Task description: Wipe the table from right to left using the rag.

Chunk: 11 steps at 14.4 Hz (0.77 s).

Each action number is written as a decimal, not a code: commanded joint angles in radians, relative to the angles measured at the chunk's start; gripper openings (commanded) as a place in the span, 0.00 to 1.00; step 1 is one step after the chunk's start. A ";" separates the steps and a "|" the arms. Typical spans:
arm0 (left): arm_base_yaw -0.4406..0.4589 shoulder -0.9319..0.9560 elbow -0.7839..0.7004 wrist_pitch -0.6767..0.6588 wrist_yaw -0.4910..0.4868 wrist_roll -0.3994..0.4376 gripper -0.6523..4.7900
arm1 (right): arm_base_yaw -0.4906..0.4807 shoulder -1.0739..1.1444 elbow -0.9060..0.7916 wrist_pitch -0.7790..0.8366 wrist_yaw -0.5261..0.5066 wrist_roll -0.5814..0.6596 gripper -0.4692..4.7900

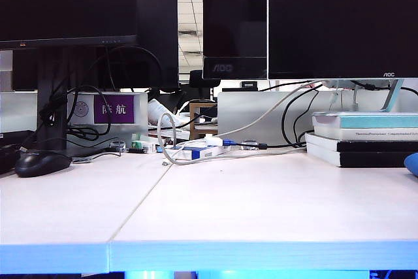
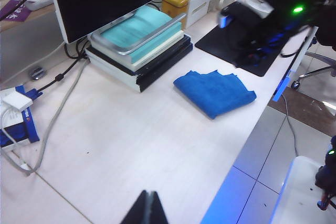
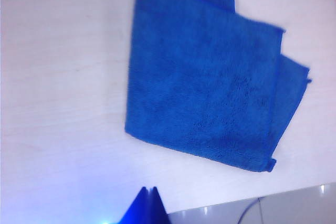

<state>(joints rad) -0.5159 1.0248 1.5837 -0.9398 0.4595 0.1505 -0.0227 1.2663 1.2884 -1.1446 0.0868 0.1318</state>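
- The rag [image 3: 210, 77] lies flat on the white bench [image 3: 63, 77], a bright blue cloth folded in loose layers with its corners fanning out on one side.
- In the exterior view only a sliver of the rag [image 1: 411, 163] shows, right at the far right border, close beside the stack of books [image 1: 366, 138].
- The right hand [image 3: 149, 203] hangs over the bench just short of the rag; its fingertips are pinched together with nothing between them, and they are not touching the cloth.
- The left hand [image 2: 148, 208] is also clenched, tips meeting in a dark point above bare bench, well apart from the rag [image 2: 215, 93].
- From the left wrist view the rag sits near the front edge of the bench [image 2: 131, 145], between that edge and the stack of books [image 2: 139, 45], whose top volume has a pale teal cover.
- A black mat [image 2: 247, 45] lies beyond the rag, and the dark right arm [image 2: 278, 9] with a green light reaches in above it.
- On the left side a black mouse [image 1: 40, 163] rests on the bench [image 1: 215, 207], with white cables [image 1: 196, 151] tangled near the middle under the monitors [image 1: 339, 17].
- The thin seam [image 1: 140, 204] between the two panels runs diagonally toward the front edge.
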 commanded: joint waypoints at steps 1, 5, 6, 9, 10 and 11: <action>-0.002 -0.002 0.011 0.012 0.000 0.007 0.11 | -0.075 0.108 0.004 0.035 -0.003 0.029 0.08; -0.002 -0.002 0.011 0.013 0.000 0.007 0.11 | -0.153 0.224 0.003 0.102 -0.003 -0.033 0.32; -0.002 -0.002 0.011 0.014 0.000 0.007 0.11 | -0.159 0.245 0.003 0.121 -0.003 -0.077 0.43; -0.002 -0.002 0.011 0.014 0.000 0.007 0.11 | -0.156 0.309 0.000 0.169 -0.011 -0.178 0.60; -0.002 -0.002 0.011 0.014 -0.001 0.007 0.11 | -0.156 0.326 0.000 0.180 -0.016 -0.177 0.77; -0.002 -0.002 0.011 0.014 0.000 0.007 0.11 | -0.156 0.339 0.000 0.185 -0.014 -0.177 0.78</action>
<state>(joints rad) -0.5159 1.0248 1.5887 -0.9390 0.4591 0.1539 -0.1787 1.5974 1.2865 -0.9760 0.0750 -0.0395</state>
